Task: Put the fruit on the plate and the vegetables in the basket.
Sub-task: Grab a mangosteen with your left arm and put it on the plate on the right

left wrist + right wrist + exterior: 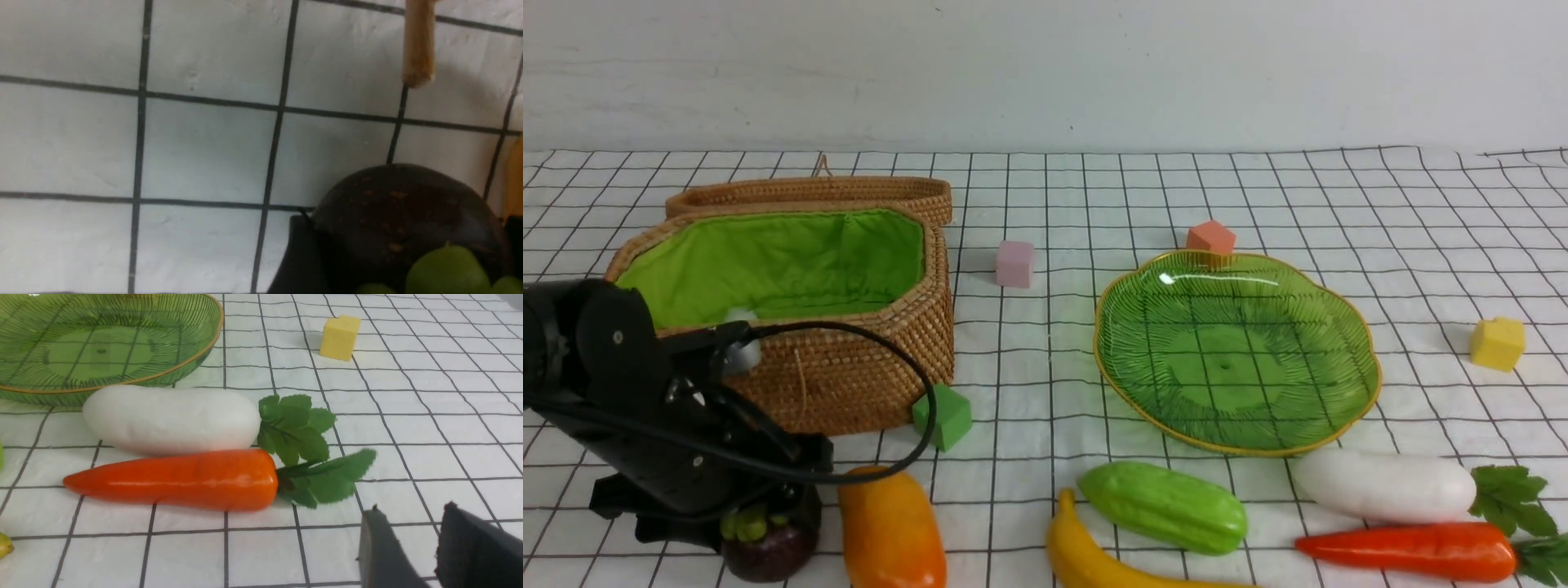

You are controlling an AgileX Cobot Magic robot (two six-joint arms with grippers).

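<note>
Lifting the mangosteen with the left gripper (408, 228) looks like my job now, well left of the plate and nearer me. Its jaws stand wide, a finger at either side of the fruit; I can't tell from here whether they bite yet. The basket (849, 376), left of the plate, rises close behind that arm, so I'd feel for a firm hold below the green cap, then lift straight up before swinging across. The mango (894, 531), also left of the plate and nearer me, sits just beside my grip; a sideways nudge could roll it. Next come the banana (1111, 567) and cucumber (1168, 506), both on the near side of the plate. I'd carry high over them and release low at the plate (1233, 367) itself. The radish (1380, 486) and carrot (1421, 551) lie nearer me, toward the plate's right. The right gripper (412, 526), right of the plate, is partly open and holds nothing; I'd leave it parked.
</note>
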